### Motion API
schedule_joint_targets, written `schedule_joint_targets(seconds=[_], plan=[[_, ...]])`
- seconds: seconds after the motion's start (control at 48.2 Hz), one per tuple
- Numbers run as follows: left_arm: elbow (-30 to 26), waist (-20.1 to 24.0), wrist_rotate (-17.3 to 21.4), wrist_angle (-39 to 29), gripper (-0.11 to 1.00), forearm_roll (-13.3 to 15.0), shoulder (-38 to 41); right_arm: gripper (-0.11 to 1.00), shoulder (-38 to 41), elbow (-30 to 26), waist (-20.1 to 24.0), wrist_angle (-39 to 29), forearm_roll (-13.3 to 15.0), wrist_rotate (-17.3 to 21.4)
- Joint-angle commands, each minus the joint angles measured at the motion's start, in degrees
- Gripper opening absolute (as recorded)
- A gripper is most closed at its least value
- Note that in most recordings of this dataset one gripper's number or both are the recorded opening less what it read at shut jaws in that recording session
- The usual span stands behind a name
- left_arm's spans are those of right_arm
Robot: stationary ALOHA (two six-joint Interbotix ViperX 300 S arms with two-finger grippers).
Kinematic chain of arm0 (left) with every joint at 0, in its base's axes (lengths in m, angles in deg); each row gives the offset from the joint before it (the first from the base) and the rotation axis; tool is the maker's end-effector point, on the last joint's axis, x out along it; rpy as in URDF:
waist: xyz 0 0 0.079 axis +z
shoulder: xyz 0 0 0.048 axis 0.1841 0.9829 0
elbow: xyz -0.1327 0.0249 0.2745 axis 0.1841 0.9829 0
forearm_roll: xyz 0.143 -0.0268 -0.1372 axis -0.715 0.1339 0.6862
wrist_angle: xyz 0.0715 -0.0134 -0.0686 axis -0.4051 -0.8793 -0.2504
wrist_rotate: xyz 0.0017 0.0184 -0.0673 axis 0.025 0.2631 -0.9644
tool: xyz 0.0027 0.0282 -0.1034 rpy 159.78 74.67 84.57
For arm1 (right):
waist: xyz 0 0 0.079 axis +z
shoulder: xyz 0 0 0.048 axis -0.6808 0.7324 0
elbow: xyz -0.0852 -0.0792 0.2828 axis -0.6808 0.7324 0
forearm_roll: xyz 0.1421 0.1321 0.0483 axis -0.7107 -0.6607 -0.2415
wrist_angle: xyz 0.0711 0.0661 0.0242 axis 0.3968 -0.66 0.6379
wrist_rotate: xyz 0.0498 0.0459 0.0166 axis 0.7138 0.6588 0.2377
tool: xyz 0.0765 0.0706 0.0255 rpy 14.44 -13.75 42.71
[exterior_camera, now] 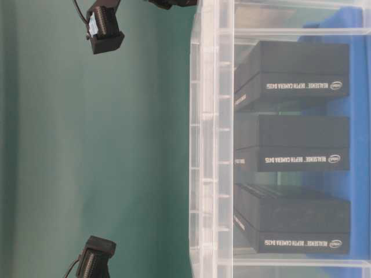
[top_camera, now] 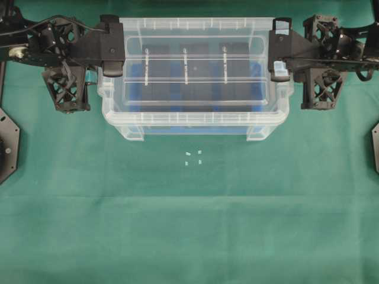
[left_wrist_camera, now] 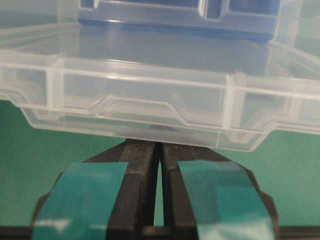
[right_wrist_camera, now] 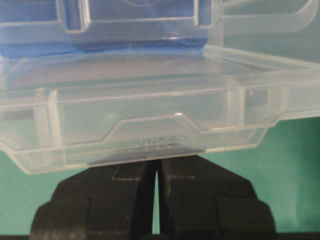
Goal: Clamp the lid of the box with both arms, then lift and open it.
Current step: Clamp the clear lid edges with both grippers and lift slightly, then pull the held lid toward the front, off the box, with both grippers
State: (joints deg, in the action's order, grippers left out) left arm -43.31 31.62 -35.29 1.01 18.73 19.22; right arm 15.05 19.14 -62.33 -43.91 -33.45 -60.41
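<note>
I'm seeing both grippers closed at the lid (top_camera: 192, 71), left gripper (left_wrist_camera: 159, 150) at nine o'clock, right gripper (right_wrist_camera: 156, 167) at three, fingers nearly touching under its rim, lid hovering over the box (top_camera: 192, 124).

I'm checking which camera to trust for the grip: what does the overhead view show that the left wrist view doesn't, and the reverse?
Only the overhead view shows both grippers, left and right, at opposite short ends of the lid, the three black blocks in the box, and small white bits on the cloth.

Only the left wrist view shows the teal-taped fingers nearly closed at the lid's edge.

Both show the clear lid and green cloth.
</note>
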Motion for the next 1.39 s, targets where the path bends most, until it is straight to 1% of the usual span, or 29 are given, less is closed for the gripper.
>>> schedule_joint_targets(seconds=[0.0,0.311,0.519,0.727,1.059,1.184,1.37], plan=[[-2.37,-0.53,-0.35,0.18,0.01,0.26,-1.14,0.00,-1.76,-2.81,1.32,1.41,-0.18,0.53],[-2.90,-0.53,-1.41,-1.49,0.01,0.35,-3.52,0.00,-3.60,-3.69,1.67,-0.18,-0.18,0.53],[-4.83,-1.23,-1.41,-3.08,0.01,0.26,-4.92,0.00,-4.22,-4.31,1.67,-1.41,-0.18,0.53],[-7.03,-1.58,-1.41,-5.36,0.01,0.26,-5.36,0.00,-5.19,-5.36,1.76,-2.99,-0.18,0.62],[-7.91,-1.67,-1.41,-6.50,0.01,0.26,-5.36,0.00,-5.71,-6.42,2.20,-4.75,-0.18,0.62],[-7.91,-2.81,-2.20,-6.86,0.01,0.26,-5.45,0.00,-5.80,-6.50,2.99,-4.75,-0.18,0.88],[-7.91,-5.62,-4.22,-8.09,0.01,0.26,-6.33,0.00,-6.06,-7.12,5.36,-6.24,-0.18,2.90]])
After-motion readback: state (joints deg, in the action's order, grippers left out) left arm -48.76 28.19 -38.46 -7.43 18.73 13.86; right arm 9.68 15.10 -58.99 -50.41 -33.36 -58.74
